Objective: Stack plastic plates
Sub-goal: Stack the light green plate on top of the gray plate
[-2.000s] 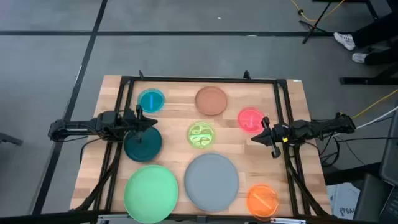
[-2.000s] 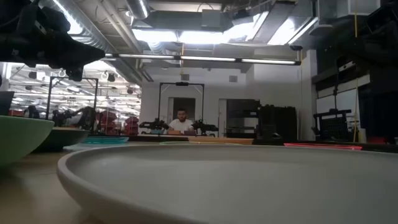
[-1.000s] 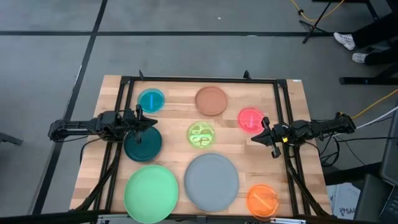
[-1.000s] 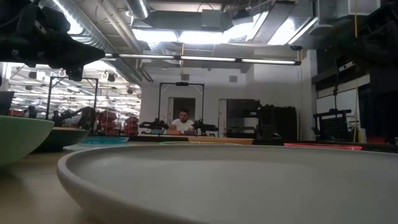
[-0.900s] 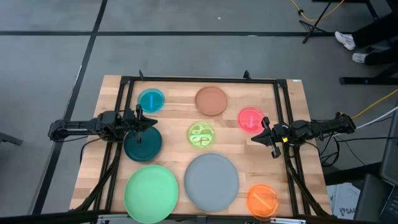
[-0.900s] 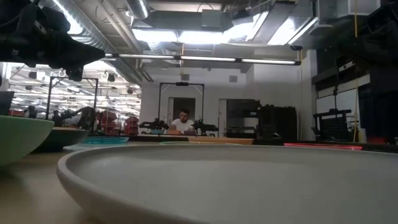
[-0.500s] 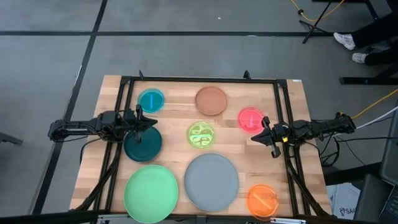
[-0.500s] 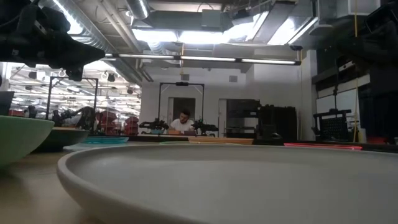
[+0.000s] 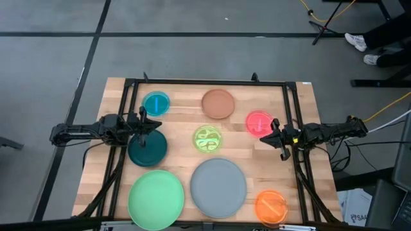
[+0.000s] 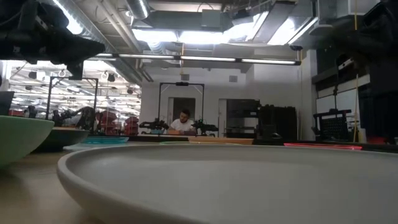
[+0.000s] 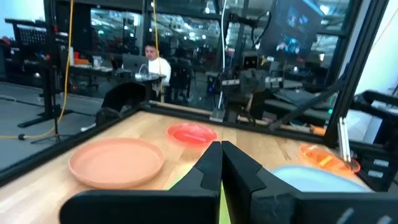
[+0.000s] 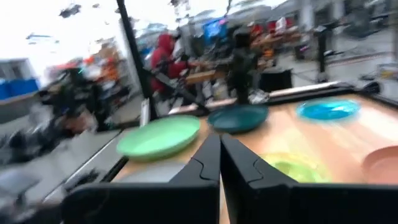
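Eight round plates lie flat and apart on the wooden table: cyan (image 9: pixel 156 102), brown (image 9: pixel 218 104), pink (image 9: pixel 259 122), lime-patterned (image 9: pixel 208 138), dark teal (image 9: pixel 147 148), mint green (image 9: pixel 156 199), grey (image 9: pixel 218 187) and orange translucent (image 9: pixel 271 206). My left gripper (image 9: pixel 159 126) hovers shut above the teal plate's far edge, pointing toward the table's right; its shut fingers show in the left wrist view (image 11: pixel 221 147). My right gripper (image 9: pixel 262 142) hovers shut just near of the pink plate, pointing left (image 12: pixel 219 138). Neither touches a plate.
A black metal frame (image 9: pixel 205 83) runs along the table's far edge and sides, and the arms reach in over it. Bare wood (image 9: pixel 180 122) lies between the plates. In the low view the grey plate's rim (image 10: pixel 186 180) fills the foreground; a person (image 10: pixel 184 122) sits far behind.
The right gripper has edged slightly toward the far edge, and its wrist picture is blurred by motion. In the low view the left arm's dark outline has shifted a little. Both grippers stay shut, and no plate has moved.
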Motion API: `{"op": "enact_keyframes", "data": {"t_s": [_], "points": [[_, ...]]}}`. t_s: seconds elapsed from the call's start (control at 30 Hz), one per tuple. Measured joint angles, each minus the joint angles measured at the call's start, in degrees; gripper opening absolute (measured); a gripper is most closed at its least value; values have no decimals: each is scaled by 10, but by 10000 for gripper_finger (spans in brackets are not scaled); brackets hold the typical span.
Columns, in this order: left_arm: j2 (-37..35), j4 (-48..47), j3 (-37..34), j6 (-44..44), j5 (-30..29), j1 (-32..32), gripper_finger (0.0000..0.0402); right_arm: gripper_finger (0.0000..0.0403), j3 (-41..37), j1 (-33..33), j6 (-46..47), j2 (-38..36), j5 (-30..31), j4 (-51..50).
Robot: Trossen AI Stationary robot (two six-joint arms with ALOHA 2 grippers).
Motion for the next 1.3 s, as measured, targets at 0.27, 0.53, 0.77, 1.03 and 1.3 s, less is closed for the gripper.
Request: {"op": "enact_keyframes", "data": {"t_s": [0.27,0.53,0.77,1.03,1.3], "points": [[1,32,0,14,40,0,0,0,24,0,48,100,21,63],[3,29,0,15,41,0,0,0,132,0,33,298,37,68],[3,26,0,12,40,0,0,0,224,0,34,458,46,67],[3,26,0,12,40,0,0,0,318,0,34,604,21,68],[3,30,0,13,41,0,0,0,387,0,34,708,14,68]]}}
